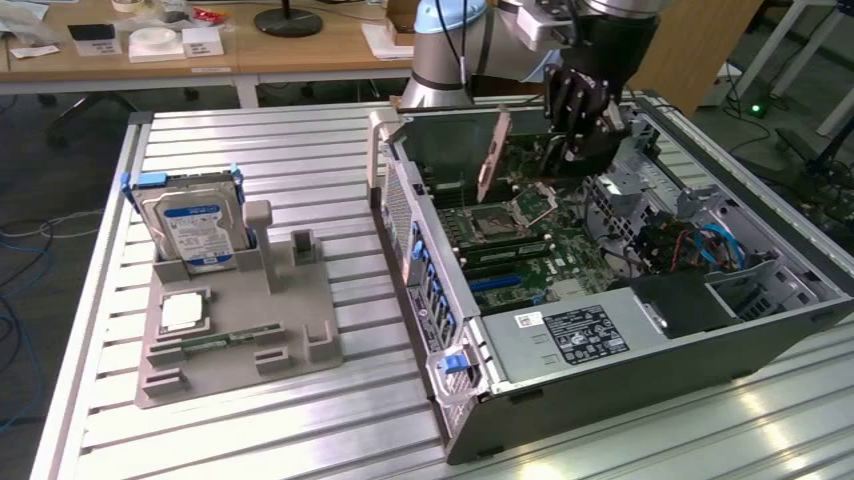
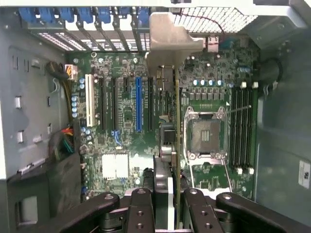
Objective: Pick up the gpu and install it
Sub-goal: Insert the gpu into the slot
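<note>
Jaws (image 1: 567,140) grip one gpu (image 1: 494,150).

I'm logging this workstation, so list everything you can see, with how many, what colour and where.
gpu: one, greenish-brown card with a silver bracket, held on edge above the motherboard inside the open case.
computer case: one, dark grey, lying open on the slatted table, toward the exterior view's right.
motherboard: one, green, on the case floor, with an empty processor socket.
hard drive: one, silver with a blue label, upright in the grey fixture.
fixture: one, grey, on the table toward the exterior view's left.
processor chip: one, silver, lying flat on the fixture.
table: one, silver slatted metal.
desk: one, wooden, behind.
gripper: one, black, closed on the gpu's upper edge.
</note>
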Action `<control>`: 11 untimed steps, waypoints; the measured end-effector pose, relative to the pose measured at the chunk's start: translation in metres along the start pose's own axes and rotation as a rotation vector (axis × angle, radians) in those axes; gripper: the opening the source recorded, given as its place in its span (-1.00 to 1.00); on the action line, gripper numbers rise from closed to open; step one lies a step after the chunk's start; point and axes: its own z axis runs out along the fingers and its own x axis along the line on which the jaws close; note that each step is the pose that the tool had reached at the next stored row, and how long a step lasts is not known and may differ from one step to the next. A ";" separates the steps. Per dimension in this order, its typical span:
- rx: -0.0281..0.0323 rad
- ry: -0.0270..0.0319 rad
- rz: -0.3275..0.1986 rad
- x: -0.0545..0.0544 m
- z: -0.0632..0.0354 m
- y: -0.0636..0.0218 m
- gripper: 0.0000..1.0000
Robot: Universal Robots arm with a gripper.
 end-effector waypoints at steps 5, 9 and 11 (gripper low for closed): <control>0.0038 -0.0004 -0.016 0.000 0.0086 0.0049 -0.44; 0.0318 -0.0008 -0.019 0.000 0.0119 0.0089 -0.44; 0.0376 -0.0008 -0.019 0.000 0.0149 0.0160 -0.44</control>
